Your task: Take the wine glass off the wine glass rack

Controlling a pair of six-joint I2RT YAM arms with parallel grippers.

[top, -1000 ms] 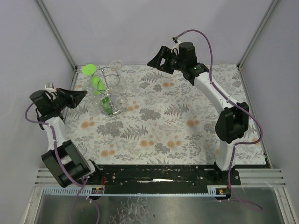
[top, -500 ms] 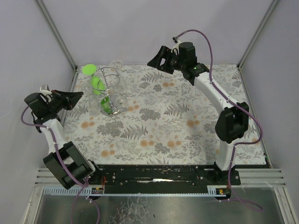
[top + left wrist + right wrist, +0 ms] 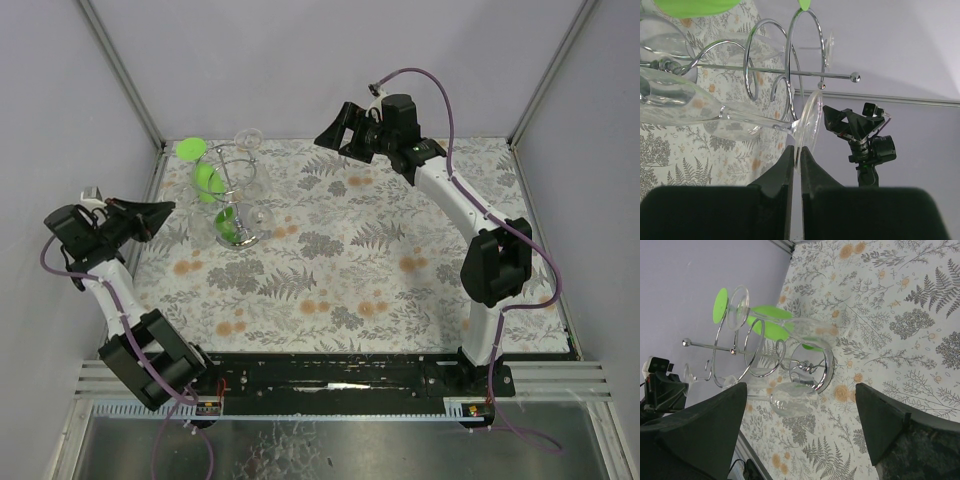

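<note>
Wine glass (image 3: 700, 111) | foot rim at closed left claw (image 3: 795, 150) tips

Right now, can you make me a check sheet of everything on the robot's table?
Surface: fern-print table cover, lying flat.
Job's things: silver wine glass rack upright at the far left; clear and green wine glasses hang on it.
Clutter: nothing seen.
End effectors: left end effector shut, a clear glass's foot right at its tips, grip unclear; right end effector open, holding nothing, apart from the rack.
Cables: purple cables loop along both arms, away from the rack.
Surroundings: plain grey walls, metal frame posts.
</note>
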